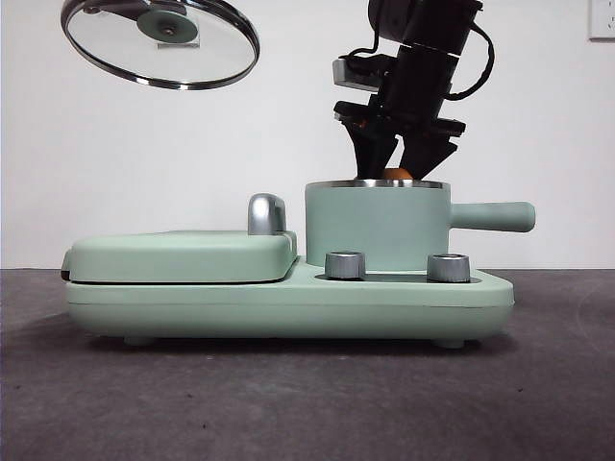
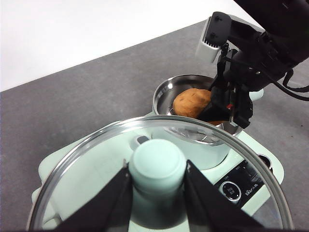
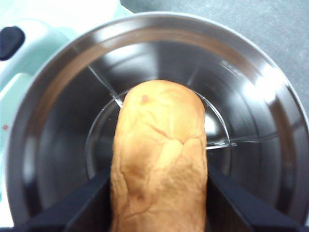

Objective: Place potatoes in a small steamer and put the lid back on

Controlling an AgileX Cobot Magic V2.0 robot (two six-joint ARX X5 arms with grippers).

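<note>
You have the right tool (image 1: 402,154) just above the mouth of the small steamer (image 1: 377,226), and its jaws are closed on the potato (image 3: 159,159), one jaw against each long side. In the front view only a small orange part of the potato shows above the steel rim, so most of it is already down inside the pot. The potato's long axis runs along the line of the jaws, which point steeply down, so it seems to go in end first. I think this is a sensible way, because the potato is much narrower than the pot and going in this way it has wide room inside the rim.

Your left tool (image 2: 157,186) is gripping the mint-green knob of the lid (image 2: 159,145). It holds the lid high and to the side of the pot, tilted, well apart from the right tool. In my judgement it waits there to leave the way free.

The steamer stands on its green base (image 1: 288,303) on the table (image 1: 288,403), and its side handle points away from the flat grill plate (image 1: 183,254).
</note>
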